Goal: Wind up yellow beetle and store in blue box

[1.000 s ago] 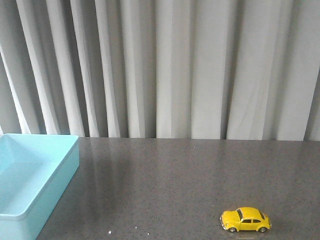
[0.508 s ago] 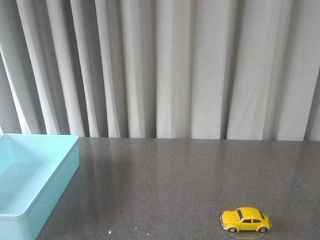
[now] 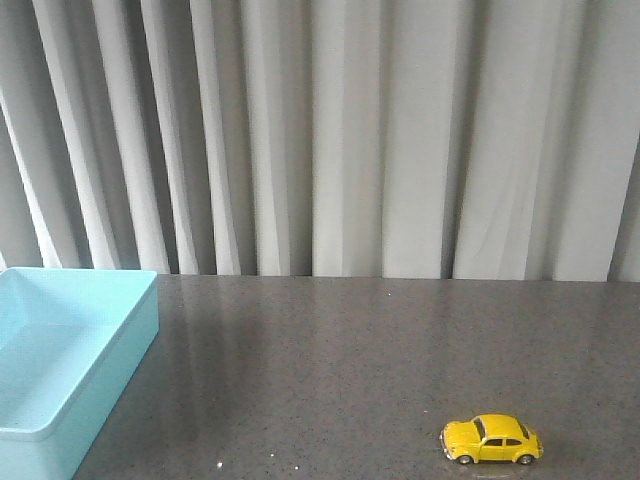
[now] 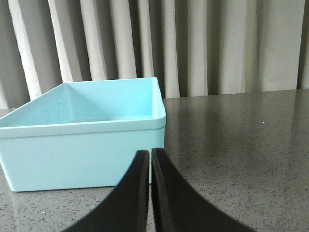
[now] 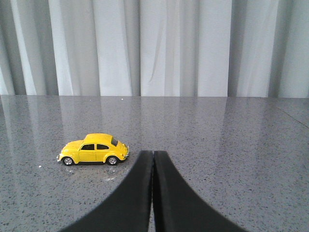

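The yellow beetle (image 3: 492, 440) stands on its wheels on the grey table, near the front edge at the right. In the right wrist view the yellow beetle (image 5: 93, 149) sits side-on, a short way ahead of my right gripper (image 5: 153, 153), which is shut with nothing in it. The blue box (image 3: 60, 372) rests at the table's left with nothing visible inside it. My left gripper (image 4: 150, 152) is shut and holds nothing, close in front of the near wall of the blue box (image 4: 82, 154). Neither arm shows in the front view.
A grey speckled table (image 3: 360, 350) runs back to a pale pleated curtain (image 3: 340, 140) along its far edge. Nothing else stands on the table.
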Controlling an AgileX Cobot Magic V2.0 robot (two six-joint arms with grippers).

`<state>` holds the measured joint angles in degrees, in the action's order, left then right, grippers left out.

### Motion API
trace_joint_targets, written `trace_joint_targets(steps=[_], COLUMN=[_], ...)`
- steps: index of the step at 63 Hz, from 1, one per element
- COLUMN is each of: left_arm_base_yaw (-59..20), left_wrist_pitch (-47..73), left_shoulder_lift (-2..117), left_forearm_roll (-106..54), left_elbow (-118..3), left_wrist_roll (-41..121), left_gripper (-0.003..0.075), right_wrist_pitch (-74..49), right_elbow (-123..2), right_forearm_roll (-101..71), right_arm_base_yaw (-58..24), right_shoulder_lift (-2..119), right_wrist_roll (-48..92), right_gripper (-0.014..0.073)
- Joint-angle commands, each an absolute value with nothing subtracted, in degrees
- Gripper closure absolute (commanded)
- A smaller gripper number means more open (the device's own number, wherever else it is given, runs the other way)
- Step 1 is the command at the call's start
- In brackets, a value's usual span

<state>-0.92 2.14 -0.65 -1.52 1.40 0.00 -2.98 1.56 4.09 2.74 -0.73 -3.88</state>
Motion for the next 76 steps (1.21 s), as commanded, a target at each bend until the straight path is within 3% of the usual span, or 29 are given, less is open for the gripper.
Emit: trace_joint_targets(steps=[1, 16, 31, 55, 76], left_arm_base_yaw=[-1.34, -1.34, -1.34, -1.34, -1.34], left_wrist_pitch=[-2.52, -5.82, 2.77, 22.68, 33.21], left_shoulder_lift=[-1.46, -1.46, 0.76, 27.16, 38.1], left_forearm_roll=[-1.83, -2.03, -1.72, -1.18, -1.4], left_elbow=[0.87, -1.48, -16.41, -45.8, -47.96], left_wrist_roll=[-0.35, -3.26, -4.71, 0.0, -0.33], left_gripper=[0.0725, 0.0725, 0.0725, 0.0725, 0.0725], right_wrist_pitch=[1.52, 1.15, -8.08, -24.41, -40.22], right_elbow=[1.77, 0.07, -13.63, -40.96, -41.98], right_forearm_roll=[4.28, 2.36, 1.29, 6.32, 8.8], right_arm_base_yaw=[3.08, 3.08, 3.08, 3.08, 3.08], right_shoulder_lift=[-1.22, -1.11, 2.06, 23.56, 35.79], right_wrist_roll=[-3.87, -4.84, -4.52, -3.54, -3.77], right_gripper=[0.0599, 0.0599, 0.0599, 0.0599, 0.0599])
